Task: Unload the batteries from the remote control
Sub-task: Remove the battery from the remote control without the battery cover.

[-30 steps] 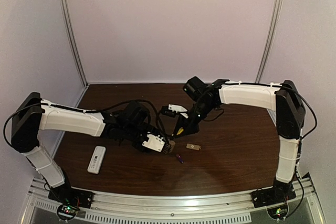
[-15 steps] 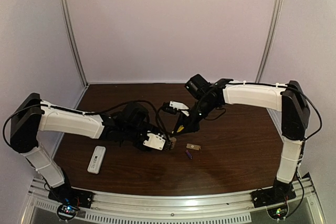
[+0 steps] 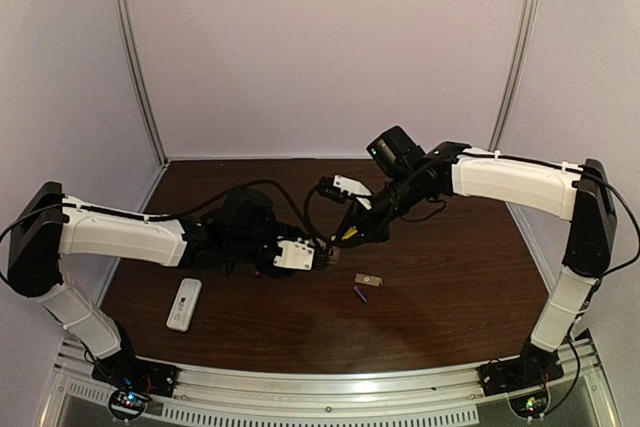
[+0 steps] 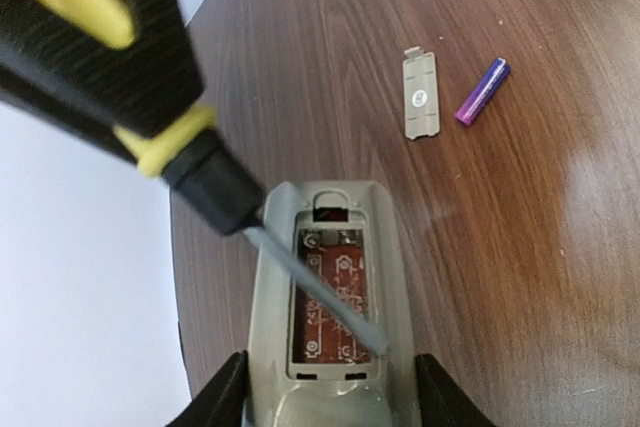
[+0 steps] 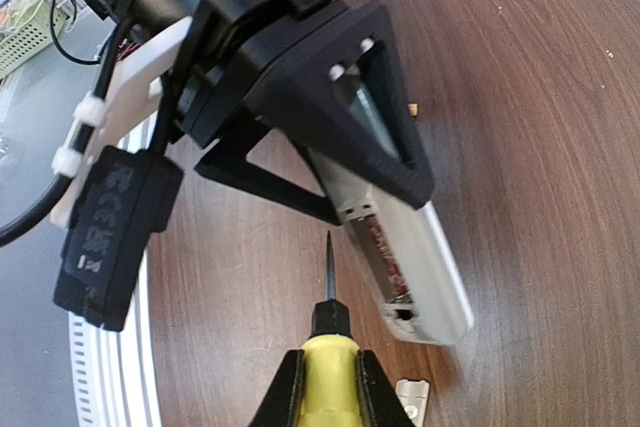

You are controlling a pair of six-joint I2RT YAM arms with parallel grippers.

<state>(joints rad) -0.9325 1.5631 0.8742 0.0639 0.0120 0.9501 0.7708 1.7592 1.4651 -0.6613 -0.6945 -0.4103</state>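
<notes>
Left gripper (image 4: 330, 402): jaws half-spread, clamped on sides of grey remote (image 4: 392, 277), held above table (image 3: 450, 287) centre. Battery compartment (image 4: 330, 292) open, red circuit board (image 4: 322, 322) exposed. Right gripper (image 5: 327, 389): jaws tight on yellow handle of screwdriver (image 4: 205, 172), shaft angled across compartment; tip contact unclear. One purple battery (image 4: 483, 91) lying on table, just in front of grey cover plate (image 4: 421, 97), not touching. White remote (image 3: 184, 304) on table, near left.

No legible text; embossed marks on black module (image 5: 110, 217) unreadable.
</notes>
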